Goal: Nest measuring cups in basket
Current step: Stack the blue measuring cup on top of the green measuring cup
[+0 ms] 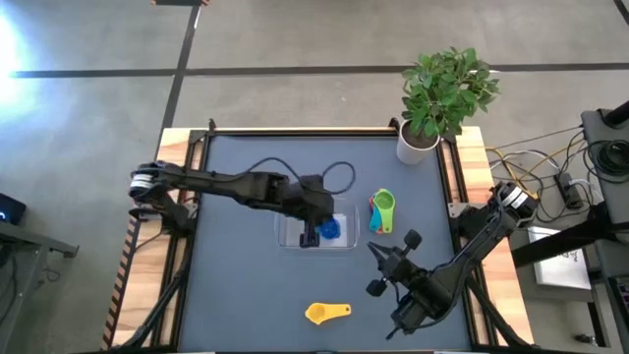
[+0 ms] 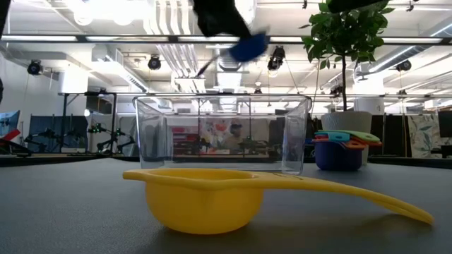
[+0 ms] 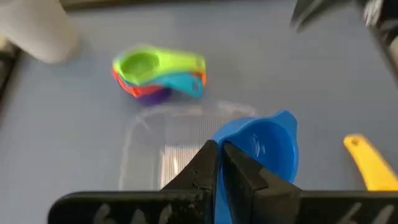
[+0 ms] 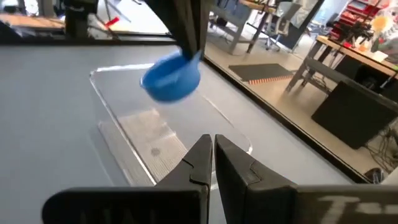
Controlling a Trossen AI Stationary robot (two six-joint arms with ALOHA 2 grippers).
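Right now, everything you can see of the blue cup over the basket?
The blue cup is a small glossy plastic scoop with a round bowl and a short flat handle. The left gripper is shut on its handle and holds it in the air above the clear basket, bowl tilted and apart from the basket. In the low view it hangs well above the basket's rim. Nothing but the fingers touches it, and its bowl looks empty.

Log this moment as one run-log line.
left end effector: shut on blue cup, above basket | right end effector: shut, idle | yellow cup: on table | nested stack: beside basket
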